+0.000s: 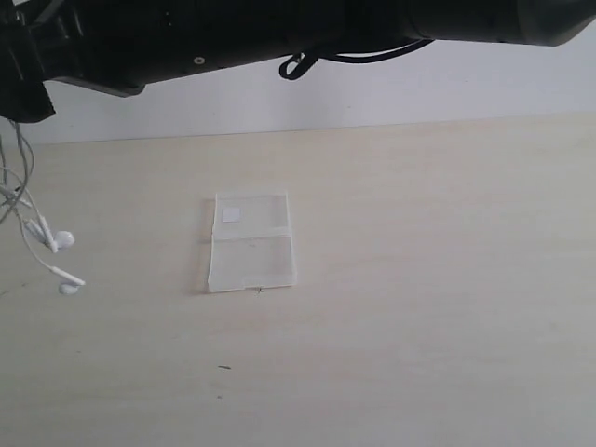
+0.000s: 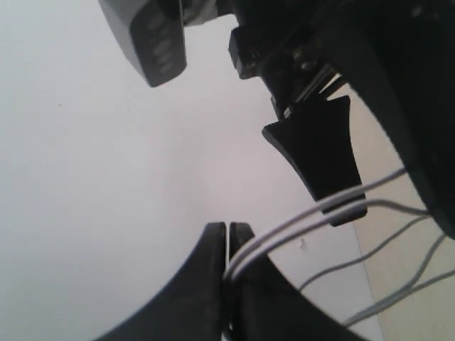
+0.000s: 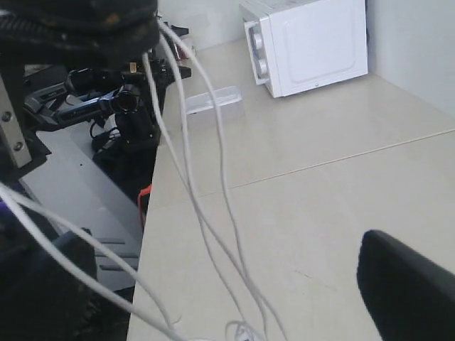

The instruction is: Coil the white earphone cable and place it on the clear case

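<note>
The clear case (image 1: 251,244) lies open and flat mid-table, its white sticker (image 1: 231,215) on the far half. The white earphone cable (image 1: 19,200) hangs at the left edge, both earbuds (image 1: 61,240) dangling just over the table, apart from the case. My left gripper (image 2: 227,238) is shut, pinching two strands of the cable (image 2: 284,234). The strands run on across one black finger (image 2: 320,153) of my right gripper. In the right wrist view my right gripper (image 3: 234,284) is open, both fingers (image 3: 405,291) showing, with loose cable loops (image 3: 213,213) hanging between.
One black arm crosses the top of the exterior view. The right wrist view shows a white box appliance (image 3: 313,42) on the surface, a small clear object (image 3: 213,99) beside it, and the table edge (image 3: 146,234) with dark equipment beyond.
</note>
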